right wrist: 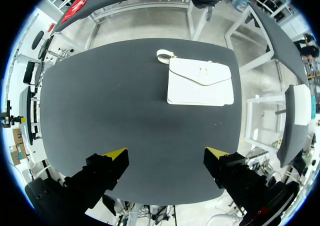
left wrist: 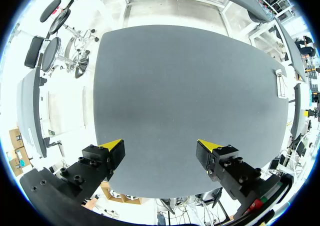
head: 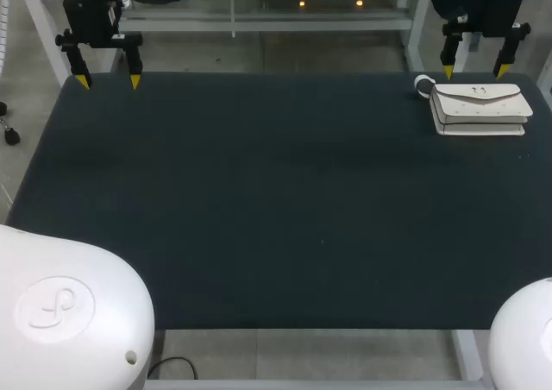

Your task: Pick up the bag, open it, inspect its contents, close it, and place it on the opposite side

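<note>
A white flap bag (head: 479, 108) lies closed and flat at the table's far right corner, with its strap loop (head: 423, 84) curled at its left end. My right gripper (head: 474, 72) hangs open on the near side of the bag, high above the table. In the right wrist view the bag (right wrist: 200, 82) lies ahead of the open gripper (right wrist: 166, 153), well clear of the yellow tips. My left gripper (head: 108, 81) stands open high over the left part of the table with nothing between its fingers. From the left wrist view's open gripper (left wrist: 161, 146), the bag (left wrist: 281, 83) is a small white shape at the table's far side.
The dark table mat (head: 259, 200) carries only the bag. White arm housings (head: 69, 312) fill the near left and near right corners of the head view.
</note>
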`<state>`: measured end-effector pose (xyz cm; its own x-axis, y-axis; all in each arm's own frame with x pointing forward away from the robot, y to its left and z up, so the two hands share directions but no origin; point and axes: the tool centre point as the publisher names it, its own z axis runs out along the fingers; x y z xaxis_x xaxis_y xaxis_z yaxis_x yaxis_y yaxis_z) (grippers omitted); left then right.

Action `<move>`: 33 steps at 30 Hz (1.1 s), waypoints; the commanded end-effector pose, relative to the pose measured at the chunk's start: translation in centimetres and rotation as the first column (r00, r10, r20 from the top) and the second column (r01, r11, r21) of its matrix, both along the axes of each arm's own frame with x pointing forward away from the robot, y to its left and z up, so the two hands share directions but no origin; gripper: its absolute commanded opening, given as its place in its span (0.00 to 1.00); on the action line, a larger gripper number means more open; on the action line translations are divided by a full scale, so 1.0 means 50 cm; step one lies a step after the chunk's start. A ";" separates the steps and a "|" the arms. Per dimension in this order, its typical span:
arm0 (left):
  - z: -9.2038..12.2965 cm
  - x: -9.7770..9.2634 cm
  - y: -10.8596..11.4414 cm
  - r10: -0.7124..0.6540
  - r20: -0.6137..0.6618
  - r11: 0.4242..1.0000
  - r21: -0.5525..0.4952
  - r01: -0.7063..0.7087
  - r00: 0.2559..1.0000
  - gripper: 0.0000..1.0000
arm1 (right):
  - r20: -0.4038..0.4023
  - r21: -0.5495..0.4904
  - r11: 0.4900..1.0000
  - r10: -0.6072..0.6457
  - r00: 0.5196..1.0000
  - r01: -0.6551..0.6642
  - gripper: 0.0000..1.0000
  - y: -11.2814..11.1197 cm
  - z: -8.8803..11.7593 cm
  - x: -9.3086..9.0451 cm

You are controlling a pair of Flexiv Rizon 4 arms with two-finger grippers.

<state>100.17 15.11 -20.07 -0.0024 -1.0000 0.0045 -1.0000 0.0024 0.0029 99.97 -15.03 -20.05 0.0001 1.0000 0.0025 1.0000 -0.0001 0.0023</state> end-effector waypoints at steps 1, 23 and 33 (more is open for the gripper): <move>0.001 -0.001 -0.001 0.001 0.000 1.000 0.002 -0.001 1.000 1.00 | -0.002 -0.001 1.000 0.000 1.000 0.000 1.00 0.001 0.001 0.001; 0.014 -0.019 -0.039 -0.385 0.231 0.915 -0.034 0.403 0.893 1.00 | -0.010 0.023 0.999 0.026 1.000 -0.026 1.00 -0.027 -0.005 0.007; -0.004 -0.047 -0.074 -0.664 0.451 0.677 0.022 0.736 0.597 1.00 | 0.010 0.148 0.989 0.005 1.000 -0.006 1.00 -0.132 -0.032 0.030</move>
